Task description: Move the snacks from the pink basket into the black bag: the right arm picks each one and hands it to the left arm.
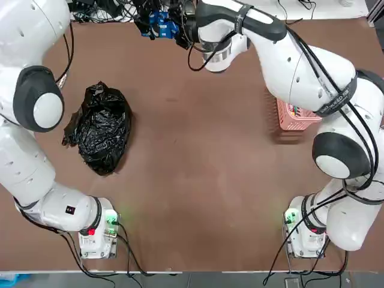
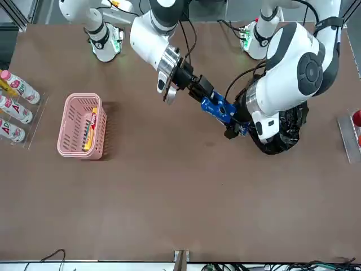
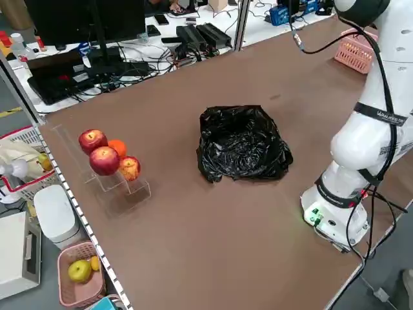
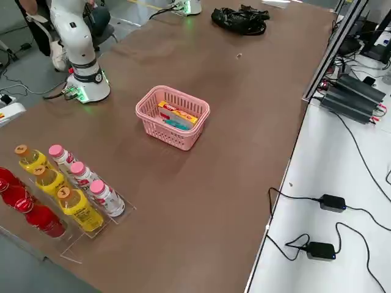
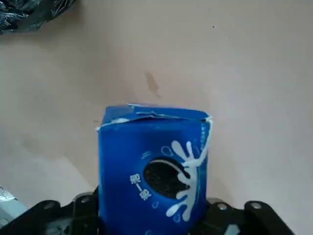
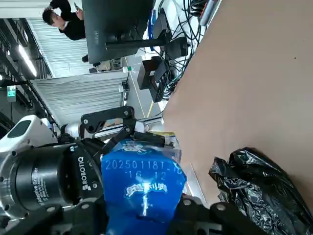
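Pinching blue packet (image 5: pixel 151 171) in right gripper (image 6: pixel 142 210) and also in left gripper (image 5: pixel 149 210), near top view's twelve o'clock, clockwise from bag (image 1: pixel 105 129).

You have a broad matte brown surface (image 1: pixel 198 198) with straight edges. Directly on it, toward your left arm's side, lies a glossy black thin plastic bag with wrinkled folds (image 1: pixel 103 129). Near your right arm's side stands a small pink plastic basket with slotted lattice walls (image 4: pixel 153 122), well apart from the bag. Beyond the basket, you see a clear rack (image 4: pixel 76 238) holding bottles (image 4: pixel 82 209). At the opposite end, your surface carries another clear rack (image 3: pixel 139 194) with red apples (image 3: pixel 104 160) and an orange fruit (image 3: pixel 118 147).
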Motion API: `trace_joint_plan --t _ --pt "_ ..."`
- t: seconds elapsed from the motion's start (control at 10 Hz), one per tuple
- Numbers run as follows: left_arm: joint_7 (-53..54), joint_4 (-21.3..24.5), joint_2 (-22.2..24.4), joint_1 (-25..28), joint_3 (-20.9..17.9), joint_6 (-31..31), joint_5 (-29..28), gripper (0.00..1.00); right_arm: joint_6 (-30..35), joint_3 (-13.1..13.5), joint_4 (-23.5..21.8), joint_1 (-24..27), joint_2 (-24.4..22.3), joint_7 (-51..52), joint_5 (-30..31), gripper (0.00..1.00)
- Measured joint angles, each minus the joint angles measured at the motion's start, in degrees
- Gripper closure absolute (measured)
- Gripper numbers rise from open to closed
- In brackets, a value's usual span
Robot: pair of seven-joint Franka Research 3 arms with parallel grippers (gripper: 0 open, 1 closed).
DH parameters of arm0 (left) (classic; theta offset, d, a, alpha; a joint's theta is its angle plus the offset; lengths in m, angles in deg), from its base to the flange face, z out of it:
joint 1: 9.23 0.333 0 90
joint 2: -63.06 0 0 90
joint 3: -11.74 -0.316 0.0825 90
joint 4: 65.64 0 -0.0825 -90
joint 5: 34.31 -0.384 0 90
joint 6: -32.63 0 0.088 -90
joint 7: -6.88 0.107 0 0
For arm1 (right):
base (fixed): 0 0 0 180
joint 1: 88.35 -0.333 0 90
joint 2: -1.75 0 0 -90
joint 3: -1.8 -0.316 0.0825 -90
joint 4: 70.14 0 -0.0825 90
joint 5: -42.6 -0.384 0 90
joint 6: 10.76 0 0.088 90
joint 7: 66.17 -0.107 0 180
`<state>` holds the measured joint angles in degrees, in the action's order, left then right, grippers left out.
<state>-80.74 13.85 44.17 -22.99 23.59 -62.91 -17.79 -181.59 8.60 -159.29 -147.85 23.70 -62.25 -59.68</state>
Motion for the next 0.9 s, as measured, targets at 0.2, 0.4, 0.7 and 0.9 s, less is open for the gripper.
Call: trace_joint_plan --t 0.2,0.4,0.7,0.9 --pt "0.0 -0.2 0.0 0.1 0.0 0.4 0.0 0.49 0.0 0.0 0.1 -0.1 0.0 0.0 0.0 0.58" --pt "0.0 -0.4 0.1 0.5 -0.1 0.9 -0.2 0.49 0.1 0.0 0.3 -0.1 0.0 -0.1 0.0 0.38" --pt "0.9 -0.5 0.6 1.8 -0.4 1.9 -1.6 0.49 0.0 0.0 0.7 -0.2 0.0 -0.1 0.0 0.10" --pt "5.7 -0.6 1.4 4.5 -0.6 5.7 -2.3 0.49 -0.2 0.0 0.9 -0.2 0.0 -0.1 -0.1 0.02"
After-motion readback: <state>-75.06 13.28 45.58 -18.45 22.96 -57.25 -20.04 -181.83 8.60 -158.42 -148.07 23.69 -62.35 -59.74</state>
